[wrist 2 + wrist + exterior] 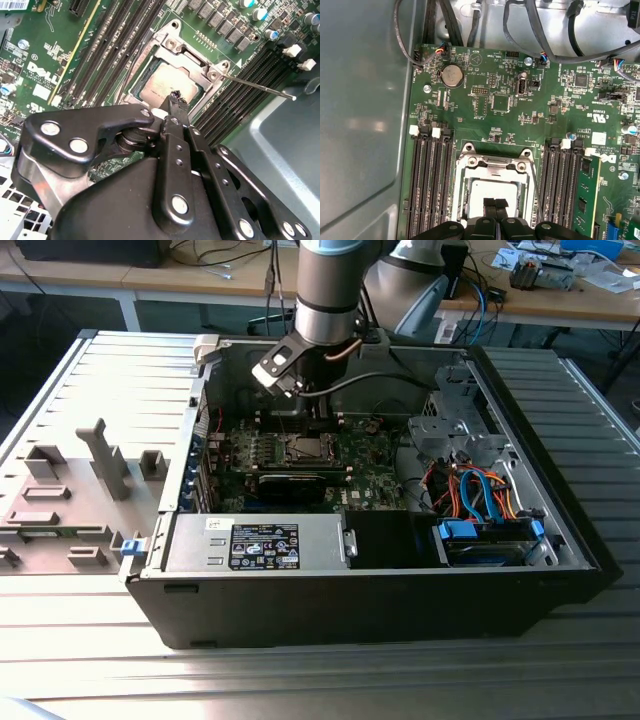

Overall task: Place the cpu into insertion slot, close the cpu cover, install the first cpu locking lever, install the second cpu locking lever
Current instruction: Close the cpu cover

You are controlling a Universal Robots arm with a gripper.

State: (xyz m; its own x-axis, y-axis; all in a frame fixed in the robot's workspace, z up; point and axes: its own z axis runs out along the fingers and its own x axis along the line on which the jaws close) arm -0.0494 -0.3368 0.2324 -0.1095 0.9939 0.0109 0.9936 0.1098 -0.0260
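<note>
Jaws pressed together above the cpu [165, 85]; in the second wrist view, a lever [260, 86] jutting free.

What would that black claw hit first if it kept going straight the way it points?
Most likely the cpu, the silver-grey square framed by the cpu cover. The gripper, tips shut, aims at its near edge with nothing between in the second wrist view; the gap left is unclear.
</note>
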